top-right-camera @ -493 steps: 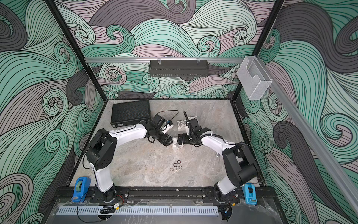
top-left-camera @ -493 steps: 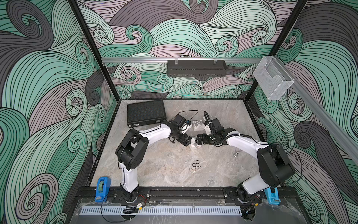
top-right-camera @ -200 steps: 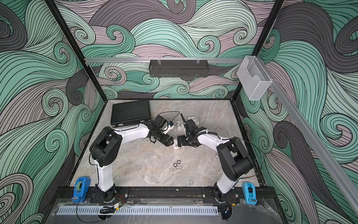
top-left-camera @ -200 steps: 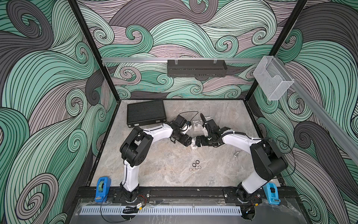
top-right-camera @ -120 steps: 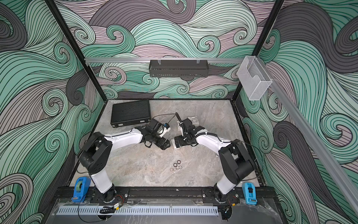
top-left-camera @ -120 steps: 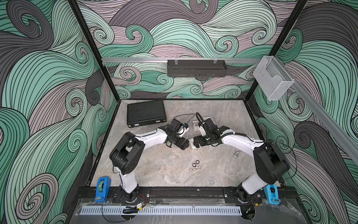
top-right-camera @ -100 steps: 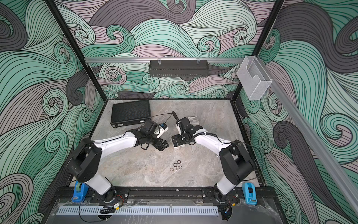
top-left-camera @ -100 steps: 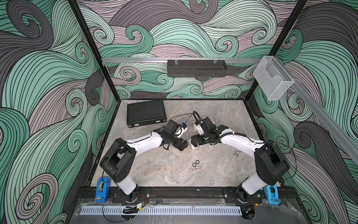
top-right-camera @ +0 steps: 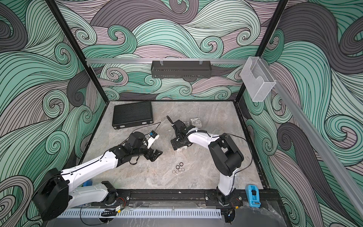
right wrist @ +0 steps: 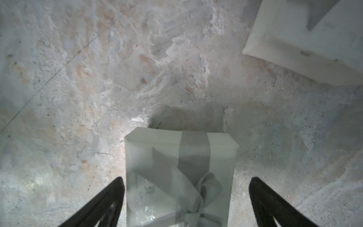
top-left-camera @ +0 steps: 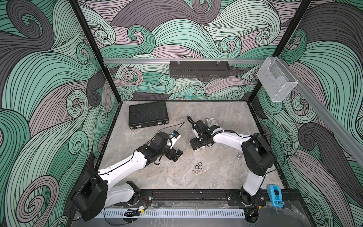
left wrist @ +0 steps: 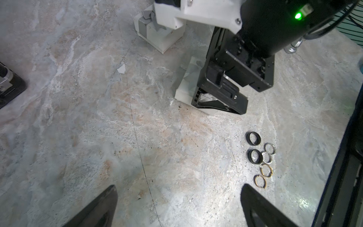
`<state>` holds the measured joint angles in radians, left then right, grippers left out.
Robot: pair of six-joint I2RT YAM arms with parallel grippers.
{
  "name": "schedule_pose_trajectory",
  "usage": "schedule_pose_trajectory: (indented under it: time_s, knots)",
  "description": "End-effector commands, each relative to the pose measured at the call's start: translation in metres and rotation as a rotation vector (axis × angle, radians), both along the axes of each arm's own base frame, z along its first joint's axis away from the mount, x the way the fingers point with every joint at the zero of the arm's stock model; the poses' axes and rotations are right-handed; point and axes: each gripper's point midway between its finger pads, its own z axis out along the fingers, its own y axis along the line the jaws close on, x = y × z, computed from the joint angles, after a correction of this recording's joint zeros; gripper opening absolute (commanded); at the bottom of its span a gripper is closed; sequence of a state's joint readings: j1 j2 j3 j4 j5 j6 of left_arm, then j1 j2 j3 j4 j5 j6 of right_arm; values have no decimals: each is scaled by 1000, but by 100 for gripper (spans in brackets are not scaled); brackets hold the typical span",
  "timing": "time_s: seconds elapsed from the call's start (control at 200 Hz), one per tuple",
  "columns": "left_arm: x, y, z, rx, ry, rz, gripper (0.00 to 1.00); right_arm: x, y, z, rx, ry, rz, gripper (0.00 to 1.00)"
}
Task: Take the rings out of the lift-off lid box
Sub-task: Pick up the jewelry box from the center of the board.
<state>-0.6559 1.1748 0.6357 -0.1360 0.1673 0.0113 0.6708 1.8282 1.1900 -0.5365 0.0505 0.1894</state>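
Several rings [top-left-camera: 198, 168] [top-right-camera: 179, 167], thin pale ones and two thicker black ones [left wrist: 255, 156], lie loose on the marble table [top-left-camera: 157, 176] near the front. The white lift-off lid box [right wrist: 176, 157] with a grey ribbon and bow stands on the table [top-left-camera: 198, 148]. My right gripper [right wrist: 186, 182] [top-left-camera: 196, 145] is open astride it, with a gap showing beside one finger. My left gripper [left wrist: 179, 194] [top-left-camera: 177, 154] is open and empty over bare table, left of the rings and apart from the box.
A second white ribboned box [top-left-camera: 211, 121] [left wrist: 157, 37] sits just behind the right wrist. A black case [top-left-camera: 148, 116] lies at the back left. A small metal piece [top-left-camera: 239, 156] lies by the right arm and a blue tape dispenser [top-left-camera: 275, 197] sits on the front rail.
My left gripper has drawn back from the box toward the front left and now hangs free. The right gripper has stayed over the box, shifting slightly left.
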Motion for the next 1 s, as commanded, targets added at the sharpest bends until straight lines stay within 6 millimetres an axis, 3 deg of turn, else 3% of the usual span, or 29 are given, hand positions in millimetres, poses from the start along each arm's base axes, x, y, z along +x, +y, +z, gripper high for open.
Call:
schedule_pose_trajectory:
  time_s: [0.0, 0.315, 0.636, 0.781, 0.997]
  knots:
    - [2, 4, 4, -5, -22, 26, 98, 3, -1, 1, -35, -9, -29, 92]
    - [2, 9, 2, 16, -32, 41, 98, 2, 2, -9, -38, 9, -99, 77]
    - [2, 13, 4, 20, -45, 54, 98, 8, 7, -1, -24, -7, -129, 72]
    - [2, 14, 5, 17, -48, 58, 98, 20, 18, 9, 6, -26, -133, 72]
    - [2, 13, 4, 18, -45, 57, 98, 55, 47, 20, 50, -58, -151, 72]
